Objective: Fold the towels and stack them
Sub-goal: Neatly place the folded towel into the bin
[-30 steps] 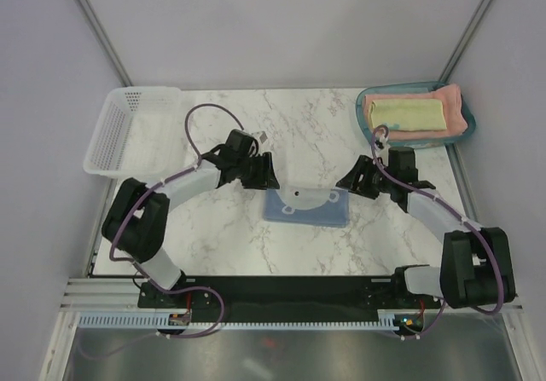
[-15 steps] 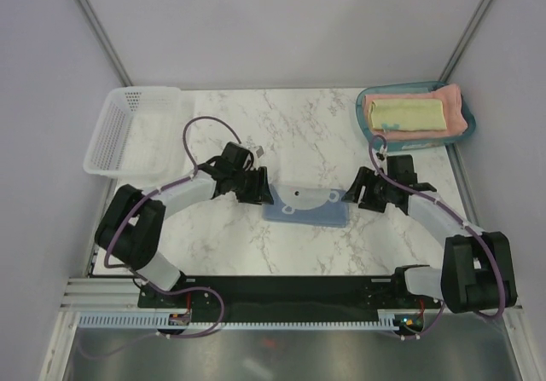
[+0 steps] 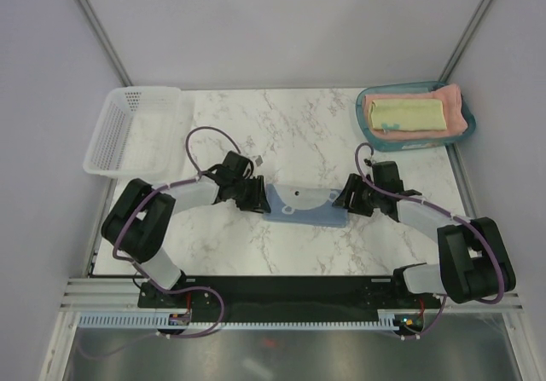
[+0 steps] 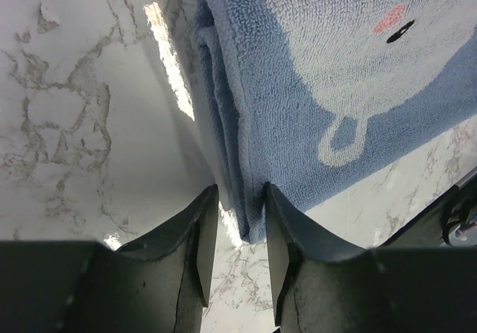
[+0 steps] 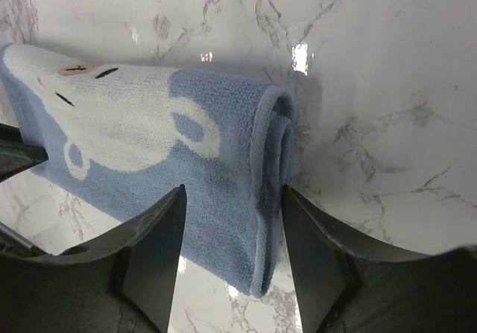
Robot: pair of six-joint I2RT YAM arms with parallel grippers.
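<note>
The grey-blue towel (image 3: 305,204) with white print lies folded in a strip at the table's centre. My left gripper (image 3: 258,200) is at its left end. In the left wrist view the narrowly open jaws (image 4: 240,191) straddle the towel's (image 4: 335,87) folded edge, with a gap beside one finger. My right gripper (image 3: 345,200) is at its right end. In the right wrist view the wide-open jaws (image 5: 233,191) straddle the towel's (image 5: 149,139) rolled end. The pale-yellow towel (image 3: 405,114) lies folded on the salmon-pink towel (image 3: 461,121) at the back right.
The pink and yellow towels sit in a teal tray (image 3: 401,87) at the back right corner. A white mesh basket (image 3: 128,129) stands at the back left. Grey walls bound the marble table (image 3: 299,125) on both sides.
Both grippers have come down and toward the front onto the two ends of the grey-blue towel. The towel itself has barely shifted.
</note>
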